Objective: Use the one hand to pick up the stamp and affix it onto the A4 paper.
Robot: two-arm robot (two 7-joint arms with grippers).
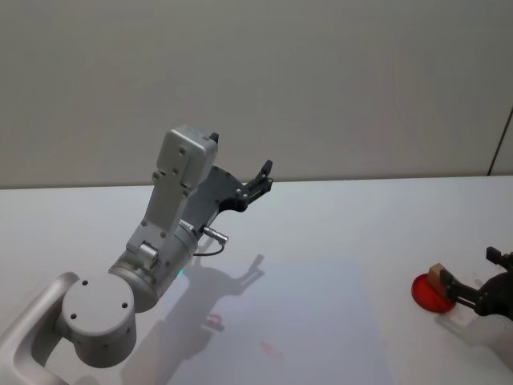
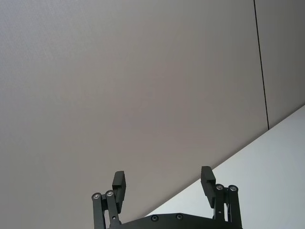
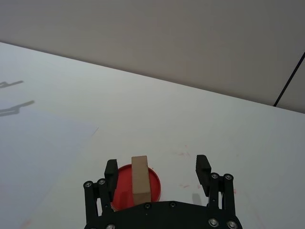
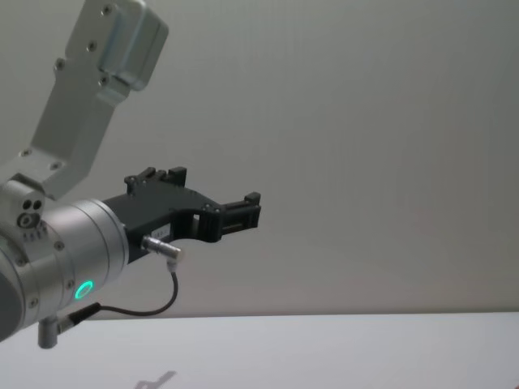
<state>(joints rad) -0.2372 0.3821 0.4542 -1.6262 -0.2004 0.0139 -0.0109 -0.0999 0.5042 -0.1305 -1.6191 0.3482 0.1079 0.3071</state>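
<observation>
A wooden stamp (image 1: 437, 277) stands upright on a round red ink pad (image 1: 423, 293) at the table's right side. My right gripper (image 1: 470, 273), the black hand, reaches in from the right edge at the stamp. In the right wrist view this gripper (image 3: 157, 164) is open, and the stamp (image 3: 139, 177) stands between its fingers, close to one finger (image 3: 111, 168) and apart from the other. The A4 paper (image 1: 304, 321) lies flat in the table's middle, and its corner (image 3: 43, 143) shows in the right wrist view. My left gripper (image 1: 263, 178) is raised in the air, open and holding nothing.
The left arm's silver body (image 1: 160, 249) fills the table's left side and casts a shadow on the paper. Two faint red marks (image 1: 215, 321) sit on the paper's near part. Faint red smudges (image 3: 183, 153) mark the table beyond the ink pad.
</observation>
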